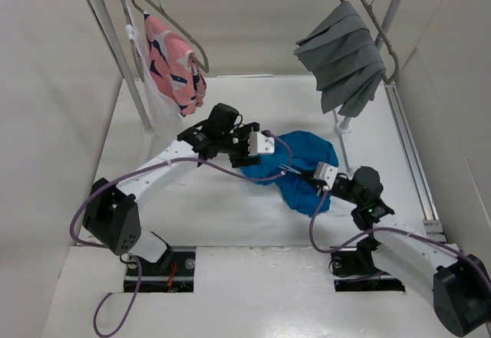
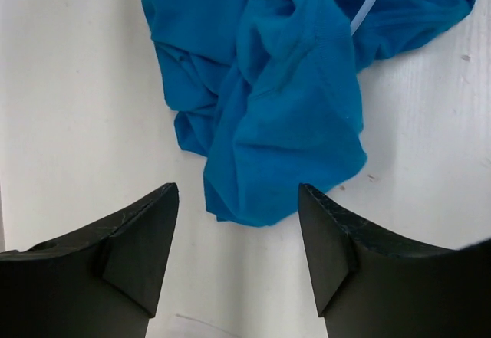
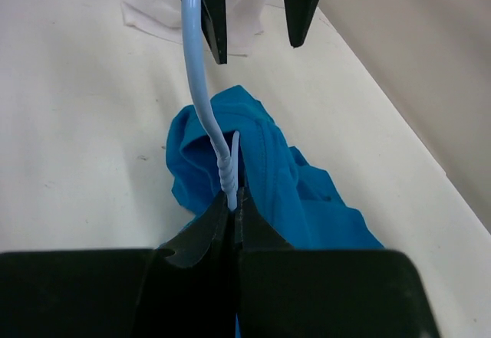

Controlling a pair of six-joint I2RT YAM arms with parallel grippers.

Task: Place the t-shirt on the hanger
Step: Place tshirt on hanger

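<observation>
grey garment [image 1: 341, 58], pink garment [image 1: 175, 62] beyond t-shirt [image 1: 307, 158], hanger [image 3: 198, 85]

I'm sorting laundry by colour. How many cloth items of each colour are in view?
Blue t-shirt: 1
Pink garment, navy marks: 1
Grey garment: 1
White cloth, hanging behind the pink one: 1
Total: 4

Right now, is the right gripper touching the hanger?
Touching. The right wrist view shows the right gripper shut on the hanger, with its twisted wire neck pinched between the fingers.
</observation>
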